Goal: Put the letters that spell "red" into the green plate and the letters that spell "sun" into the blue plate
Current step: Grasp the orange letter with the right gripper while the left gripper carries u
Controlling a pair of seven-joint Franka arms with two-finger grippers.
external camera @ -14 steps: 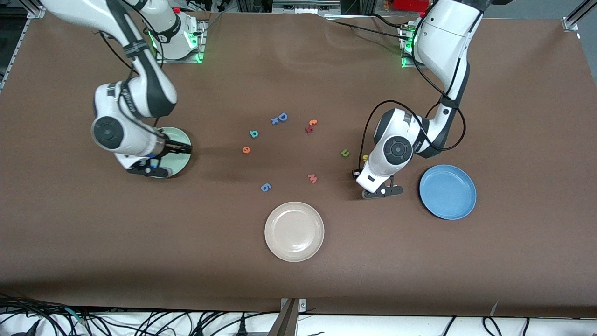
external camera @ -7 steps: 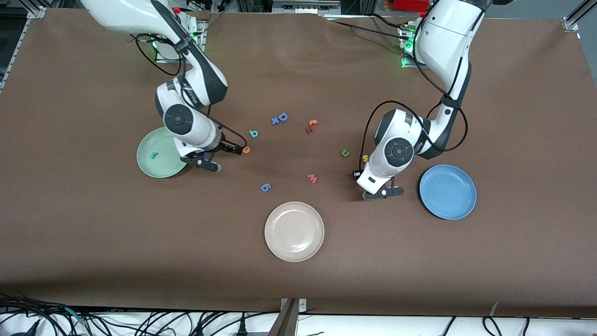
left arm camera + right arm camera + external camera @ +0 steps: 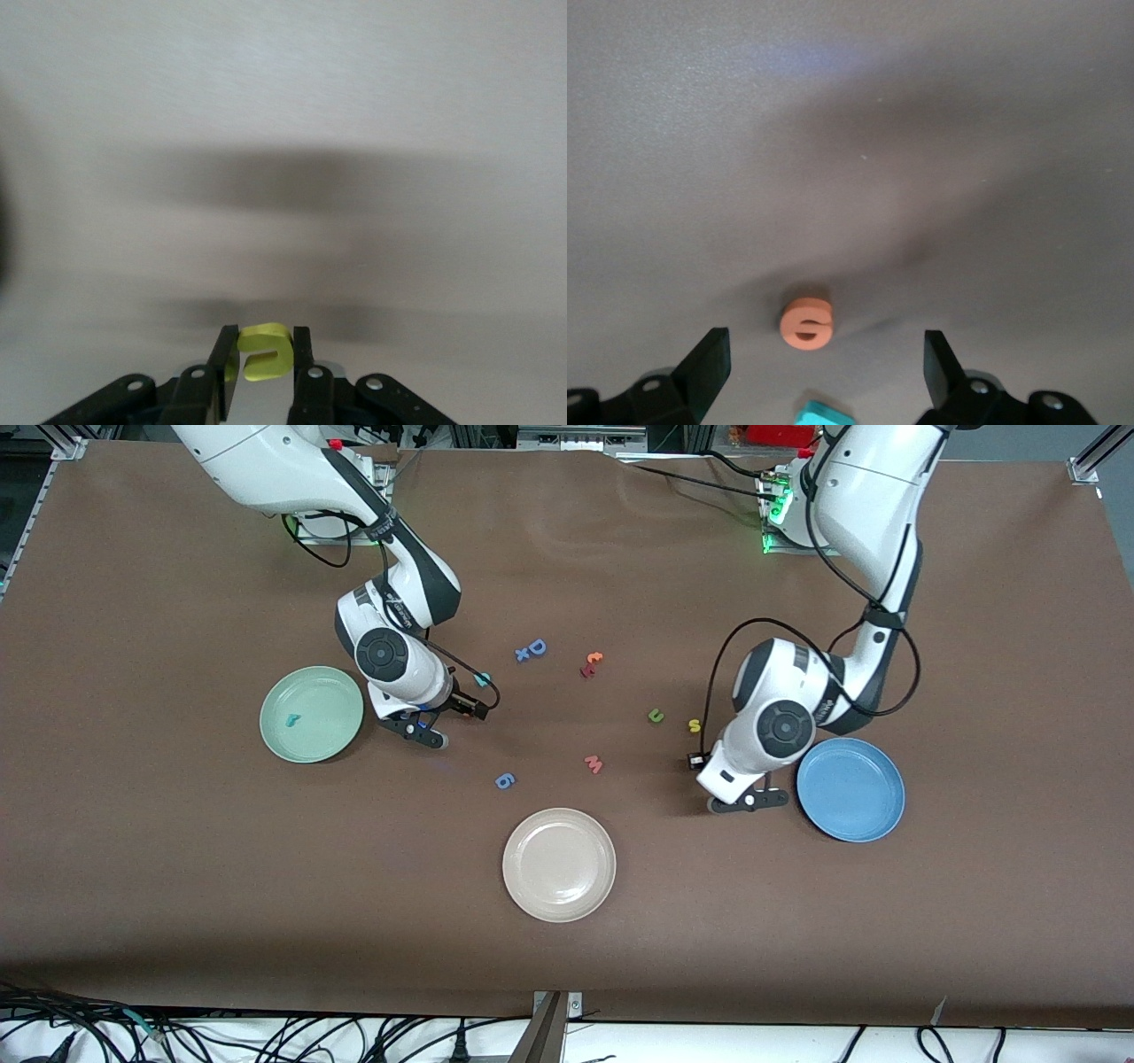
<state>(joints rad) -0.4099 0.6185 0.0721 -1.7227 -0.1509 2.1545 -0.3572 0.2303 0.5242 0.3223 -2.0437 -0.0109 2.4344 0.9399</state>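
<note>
Orange "e" (image 3: 806, 322): flat on the worktop (image 3: 177, 886), centred between the right claw's (image 3: 819, 372) wide-apart fingers, with a teal letter (image 3: 824, 414) just beside it. Risk: if the claw descends off-centre, one finger may land on the "e" or nudge the teal letter, and the pair could be pinched together or scattered.

Teal "r" (image 3: 291, 718): already in the green plate (image 3: 275, 735). The plate lies near the right claw (image 3: 469, 708), toward the right arm's end.

Yellow letter (image 3: 264, 352): clamped edgewise between the left claw's (image 3: 264, 376) two fingers, its whole width gripped. Risk: the light foam could twist or slip in transit and fall short of the blue plate (image 3: 873, 815), which is still bare. The left claw (image 3: 749, 797) hangs just beside that plate.

Yellow "s" (image 3: 695, 726) and green "n" (image 3: 656, 715): on the worktop close to the left arm. Risk: a low sweep of that arm could brush them.

Distractors: white plate (image 3: 558, 864), pink letter (image 3: 594, 763), blue "6" (image 3: 504, 781), blue "D" (image 3: 535, 647). Risk: mistaken selection among like shapes.
</note>
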